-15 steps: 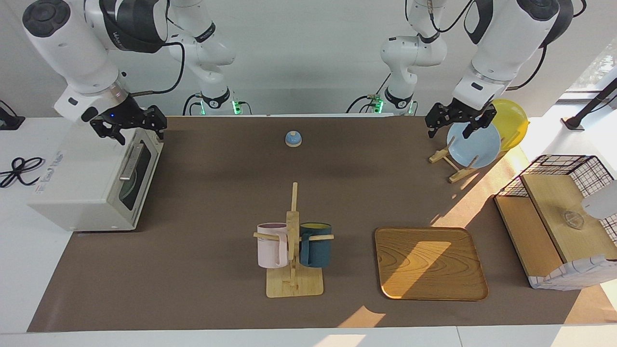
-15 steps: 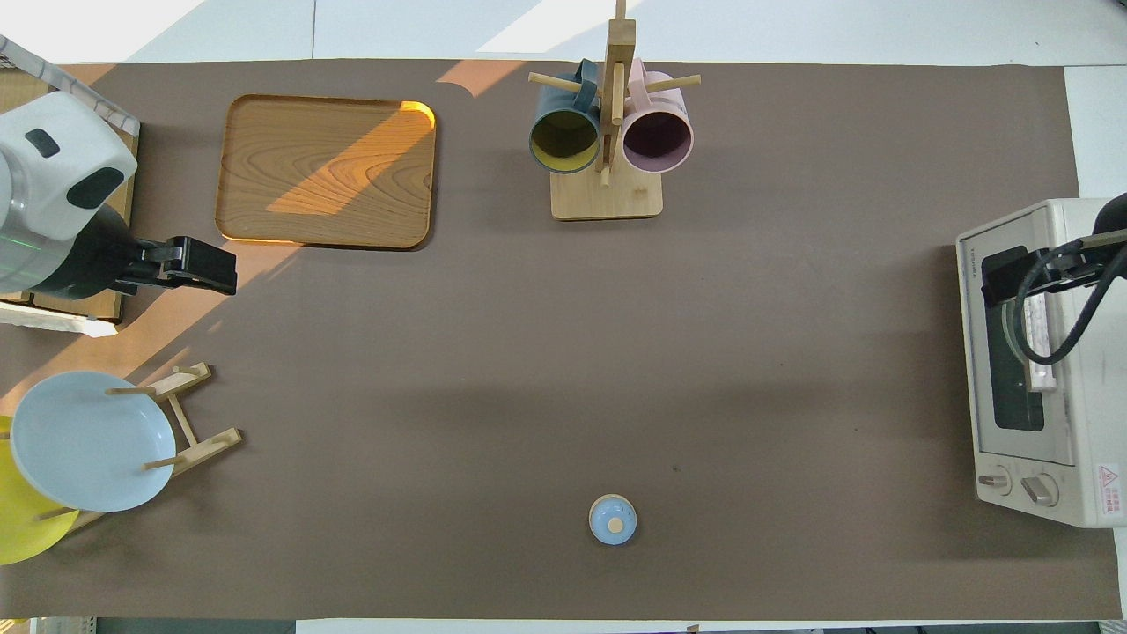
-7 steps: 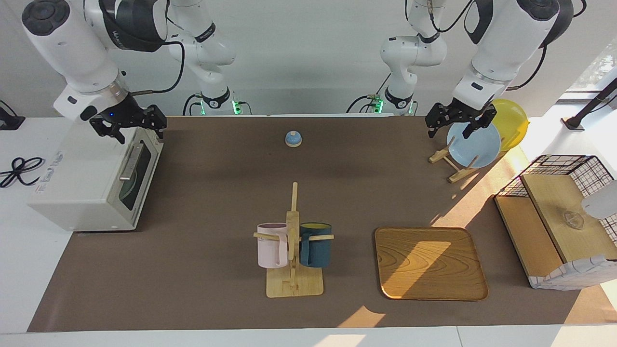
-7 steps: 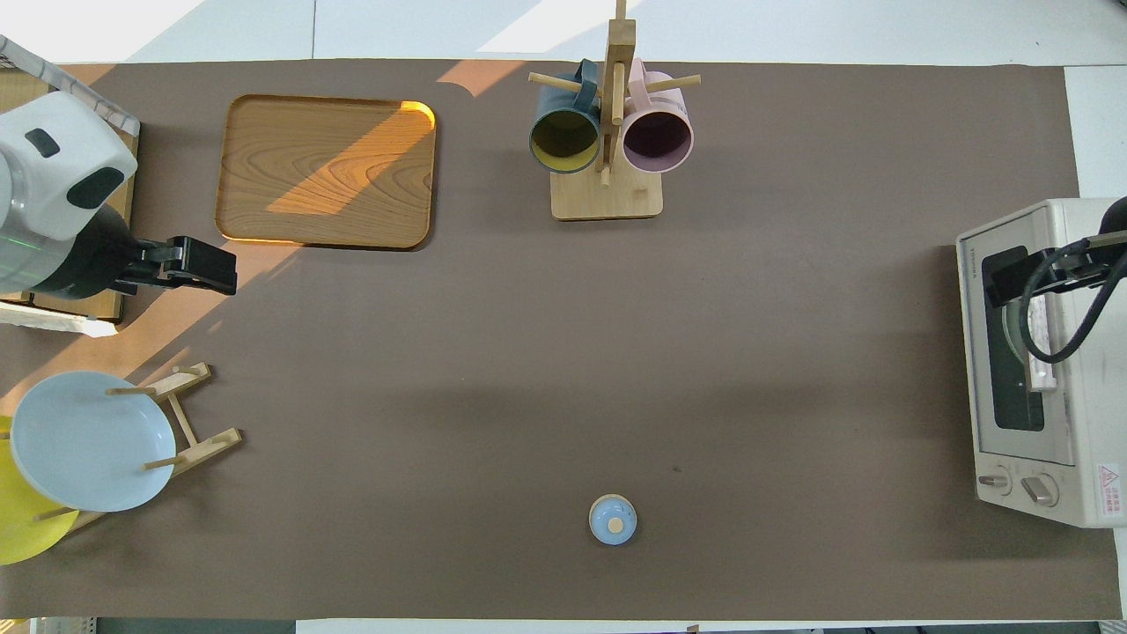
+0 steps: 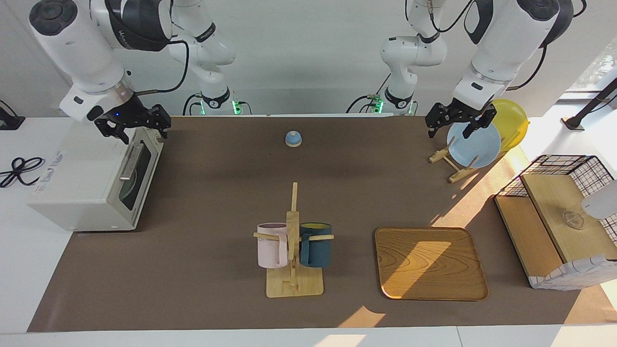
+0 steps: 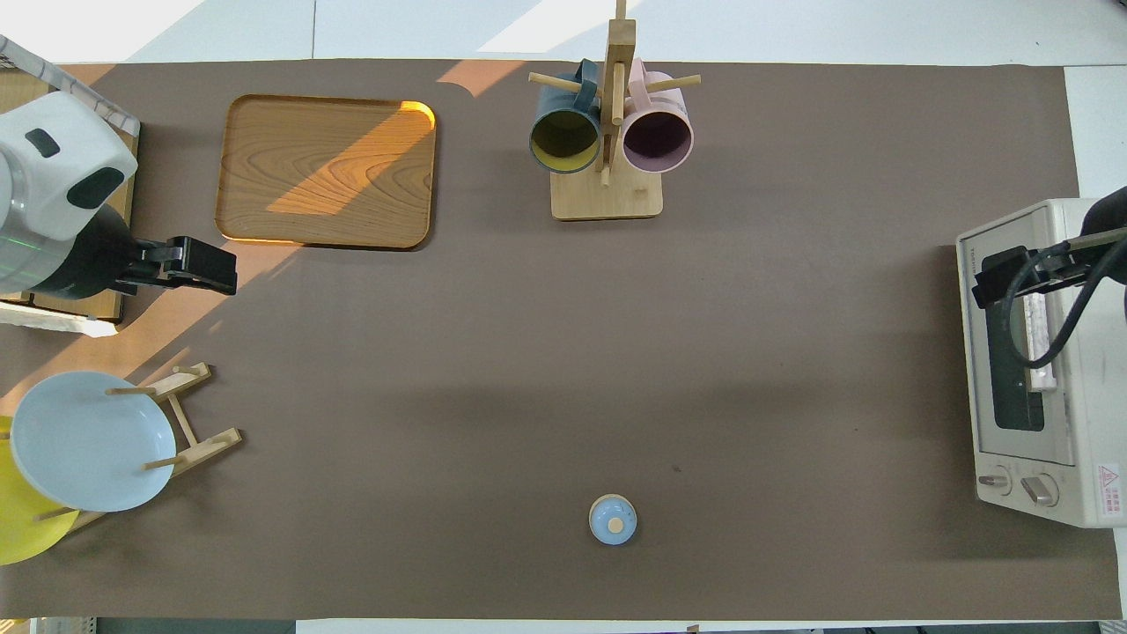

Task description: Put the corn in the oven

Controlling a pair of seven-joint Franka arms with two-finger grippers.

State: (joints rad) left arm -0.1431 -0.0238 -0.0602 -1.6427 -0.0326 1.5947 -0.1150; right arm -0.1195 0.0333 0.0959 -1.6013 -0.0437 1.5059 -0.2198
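No corn shows in either view. The white oven [image 5: 82,178] [image 6: 1079,264] stands at the right arm's end of the table. Its dark glass door [image 5: 136,166] is closed, the bar handle across it. My right gripper [image 5: 139,130] [image 6: 1004,275] hangs open and empty just above the door's upper edge. My left gripper [image 5: 459,126] [image 6: 189,269] is open and empty too, in the air between the plate rack and the tray at the left arm's end.
A blue bell [image 5: 293,139] sits near the robots. Mid-table stands a mug rack [image 5: 293,284] with a pink and a dark blue mug, with a wooden tray [image 5: 430,262] beside it. A blue plate [image 5: 473,144], a yellow plate [image 5: 512,123] and a wire basket [image 5: 561,166] are at the left arm's end.
My right gripper has shifted slightly toward the table's middle, above the door edge. The left arm has not moved.
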